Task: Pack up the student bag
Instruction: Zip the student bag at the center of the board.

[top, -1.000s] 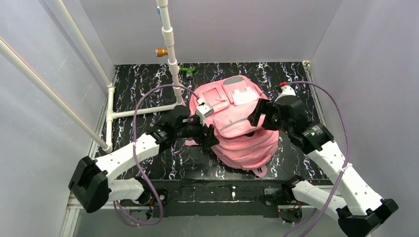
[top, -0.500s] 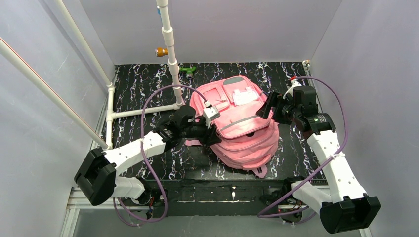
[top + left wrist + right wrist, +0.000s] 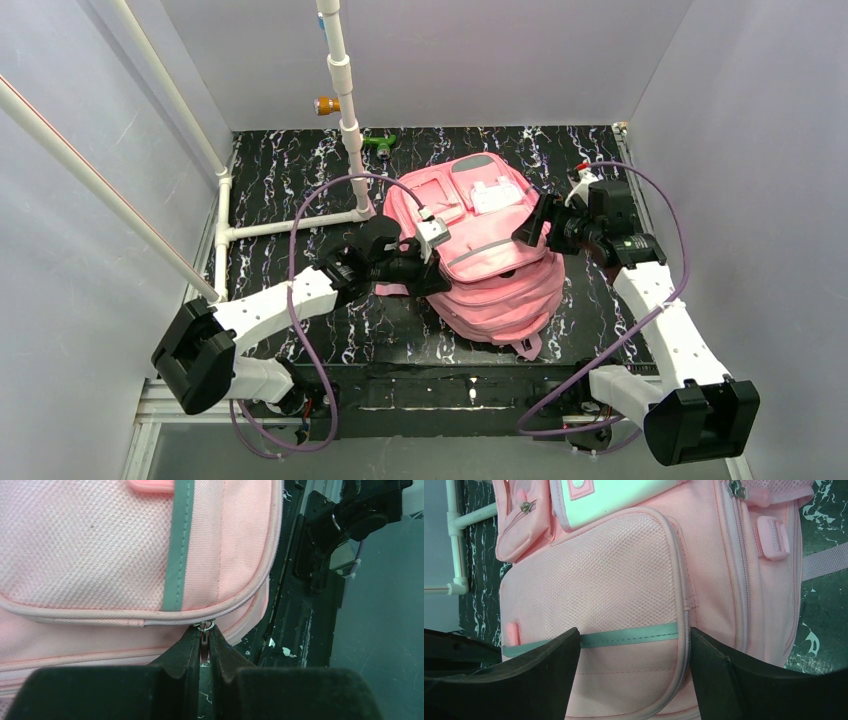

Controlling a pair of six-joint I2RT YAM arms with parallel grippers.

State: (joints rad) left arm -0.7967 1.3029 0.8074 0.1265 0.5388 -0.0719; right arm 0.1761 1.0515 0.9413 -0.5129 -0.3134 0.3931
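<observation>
One pink bag [image 3: 490,265] lies flat in the middle of the black table [image 3: 280,170], front side up. Its long way runs from the far end toward the arms, with the white patch [image 3: 491,195] at the far end. The left gripper [image 3: 204,632] is pinched tight on a little zip pull [image 3: 205,626] on the bag's left side. The right gripper [image 3: 635,632] hangs over the right side, jaws wide apart, holding nothing. A white pipe [image 3: 345,110] and a small green thing [image 3: 380,143] stand behind the bag.
</observation>
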